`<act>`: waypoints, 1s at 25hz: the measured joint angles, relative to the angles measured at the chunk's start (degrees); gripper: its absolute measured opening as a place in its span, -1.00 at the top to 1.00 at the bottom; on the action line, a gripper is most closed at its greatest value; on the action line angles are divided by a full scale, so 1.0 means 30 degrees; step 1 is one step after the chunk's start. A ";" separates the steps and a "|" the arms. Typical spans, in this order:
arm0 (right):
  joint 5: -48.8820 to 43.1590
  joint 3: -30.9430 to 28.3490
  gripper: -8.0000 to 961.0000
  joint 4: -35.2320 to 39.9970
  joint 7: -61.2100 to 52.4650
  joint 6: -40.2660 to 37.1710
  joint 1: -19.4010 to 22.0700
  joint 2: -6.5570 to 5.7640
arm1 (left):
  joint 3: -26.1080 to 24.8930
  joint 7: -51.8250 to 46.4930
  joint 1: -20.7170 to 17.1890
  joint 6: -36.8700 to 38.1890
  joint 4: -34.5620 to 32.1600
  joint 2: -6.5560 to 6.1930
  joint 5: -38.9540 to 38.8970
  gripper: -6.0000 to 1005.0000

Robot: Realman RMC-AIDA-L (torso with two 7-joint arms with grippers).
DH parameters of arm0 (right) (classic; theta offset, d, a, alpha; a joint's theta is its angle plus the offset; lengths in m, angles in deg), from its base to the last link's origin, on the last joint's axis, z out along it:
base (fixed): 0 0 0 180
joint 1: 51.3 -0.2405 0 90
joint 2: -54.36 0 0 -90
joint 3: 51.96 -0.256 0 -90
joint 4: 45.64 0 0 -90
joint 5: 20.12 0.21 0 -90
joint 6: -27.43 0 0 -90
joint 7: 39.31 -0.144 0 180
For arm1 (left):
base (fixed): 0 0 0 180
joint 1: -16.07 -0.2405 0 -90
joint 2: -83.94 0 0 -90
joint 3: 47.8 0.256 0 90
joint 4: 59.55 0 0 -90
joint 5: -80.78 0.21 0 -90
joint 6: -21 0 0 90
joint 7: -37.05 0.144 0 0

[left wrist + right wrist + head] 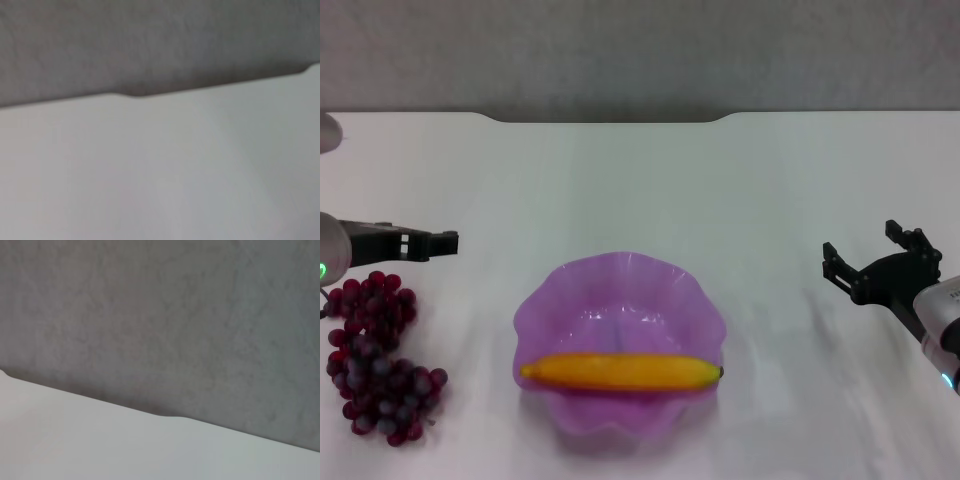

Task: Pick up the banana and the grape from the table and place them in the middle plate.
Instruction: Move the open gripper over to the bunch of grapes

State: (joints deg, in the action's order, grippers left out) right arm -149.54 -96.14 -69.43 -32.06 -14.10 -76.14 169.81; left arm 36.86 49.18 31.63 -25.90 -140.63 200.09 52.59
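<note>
Halfway there: the banana point(620, 372) already lies across the middle plate point(620, 300), but the grape point(378, 357) sits on the table point(640, 190) at the robot's left. The left gripper point(432, 243) hovers just beyond the bunch, can't tell if it's open. The right gripper point(876, 262) waits off to the side, fingers apart and empty.

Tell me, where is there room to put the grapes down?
The middle plate has bare room behind the banana, which lies across its near side. The table is bare beyond the plate and between it and the right gripper. It is crowded by the left gripper, just above the grape.
</note>
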 joint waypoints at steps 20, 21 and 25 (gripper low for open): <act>0.0016 0.0136 -0.89 0.0108 -0.0223 0.0059 -0.0065 0.0009 | -0.3095 0.1239 0.2597 -0.6359 0.1204 0.0160 0.3470 -0.77; 0.0017 0.0136 -0.89 0.0109 -0.0223 0.0058 -0.0078 0.0009 | -0.3068 0.1253 0.2661 -0.6144 0.1477 0.0164 0.3464 -0.77; 0.0016 0.0136 -0.89 0.0109 -0.0223 0.0051 -0.0103 0.0010 | -0.2962 0.1338 0.3421 -0.4956 0.3640 0.0174 0.3396 -0.77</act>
State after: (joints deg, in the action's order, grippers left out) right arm -149.49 -95.73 -69.10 -32.72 -13.95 -76.45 169.84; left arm 27.97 53.19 41.90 -40.77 -129.71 200.61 62.77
